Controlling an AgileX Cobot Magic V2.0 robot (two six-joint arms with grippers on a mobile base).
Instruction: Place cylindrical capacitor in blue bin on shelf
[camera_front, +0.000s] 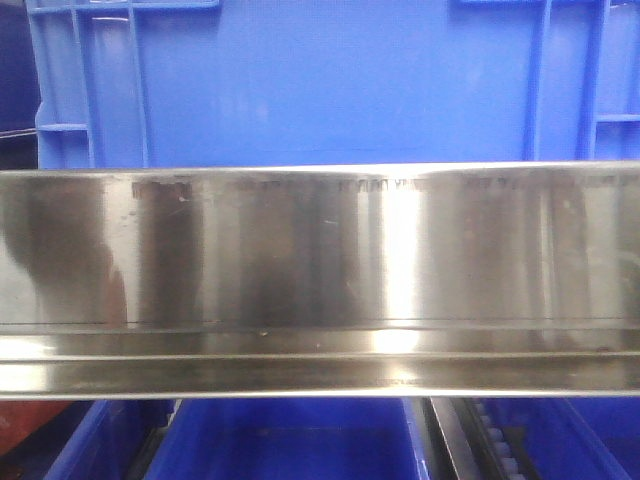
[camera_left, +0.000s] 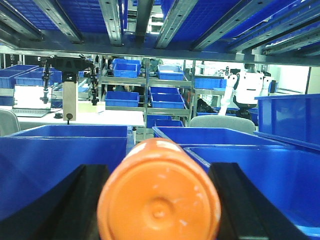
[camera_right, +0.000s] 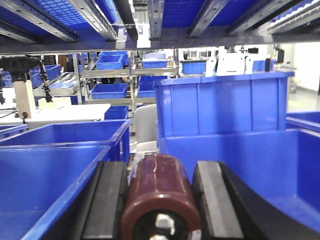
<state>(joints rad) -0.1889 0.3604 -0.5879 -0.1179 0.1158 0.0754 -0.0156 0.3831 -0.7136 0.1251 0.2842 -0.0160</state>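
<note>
Front view close against shelf rail (camera_front: 320, 270), both wrist views facing forward across shared blue bins (camera_left: 60, 150)

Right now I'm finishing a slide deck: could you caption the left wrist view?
Left hand grips the orange cylindrical capacitor end-on, with blue bins ahead beneath shelf rails.

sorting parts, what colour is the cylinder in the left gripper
The cylindrical capacitor is orange; clearest in left wrist view.

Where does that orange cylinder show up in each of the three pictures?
Front view: not in it; only the steel shelf rail and blue bins.
Left wrist view: orange cylinder bottom centre, end-on, in the left tool.
Right wrist view: not in it; the right tool holds a dark brown cylinder.
Shared landmark: the blue bins.
</note>
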